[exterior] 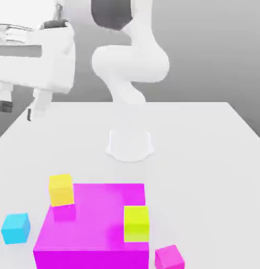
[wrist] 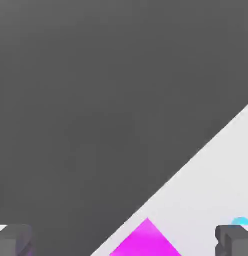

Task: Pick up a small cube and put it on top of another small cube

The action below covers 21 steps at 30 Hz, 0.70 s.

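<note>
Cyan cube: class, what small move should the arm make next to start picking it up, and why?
Probably swing the pincer down and toward the exterior view's lower left, to hang above the cyan cube. The pincer is open and empty, high over the table's far left edge, while the cube sits alone on the table beside the big magenta block, free to be approached from above.

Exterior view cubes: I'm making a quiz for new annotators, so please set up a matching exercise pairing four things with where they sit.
Things:
1. cyan cube
2. small magenta cube
3. yellow-green cube
4. gripper

Places:
a. on top of the big magenta block, near its edge on the exterior view's right
b. on the table, off the block's side on the exterior view's left
c. raised above the table, far from the cubes
d. on the table by the block's corner on the exterior view's right

Pairs: 1-b, 2-d, 3-a, 4-c
</note>
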Available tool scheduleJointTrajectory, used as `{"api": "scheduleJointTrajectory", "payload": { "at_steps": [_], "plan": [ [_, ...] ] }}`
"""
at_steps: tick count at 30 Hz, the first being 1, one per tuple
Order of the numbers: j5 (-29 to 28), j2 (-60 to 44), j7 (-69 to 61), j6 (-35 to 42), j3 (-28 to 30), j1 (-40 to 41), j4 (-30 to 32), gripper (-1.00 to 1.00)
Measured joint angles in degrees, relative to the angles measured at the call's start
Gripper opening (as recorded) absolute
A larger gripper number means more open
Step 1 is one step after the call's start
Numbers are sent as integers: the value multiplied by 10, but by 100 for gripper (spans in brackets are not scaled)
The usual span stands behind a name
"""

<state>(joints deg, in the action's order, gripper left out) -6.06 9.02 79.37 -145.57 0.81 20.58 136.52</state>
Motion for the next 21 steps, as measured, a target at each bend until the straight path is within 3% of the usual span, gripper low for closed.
{"api": "scheduleJointTrajectory", "payload": {
  "at_steps": [6, 11, 16, 17, 21],
  "plan": [
    [20, -124, 84, -48, 26, 57, 17, 0],
    [77, -226, 126, -89, 38, 86, 30, 0],
    [105, -329, 120, -164, 25, 103, 16, 0],
    [107, -343, 119, -175, 23, 105, 13, -100],
    [106, -343, 120, -176, 23, 105, 13, -100]
  ]
}}
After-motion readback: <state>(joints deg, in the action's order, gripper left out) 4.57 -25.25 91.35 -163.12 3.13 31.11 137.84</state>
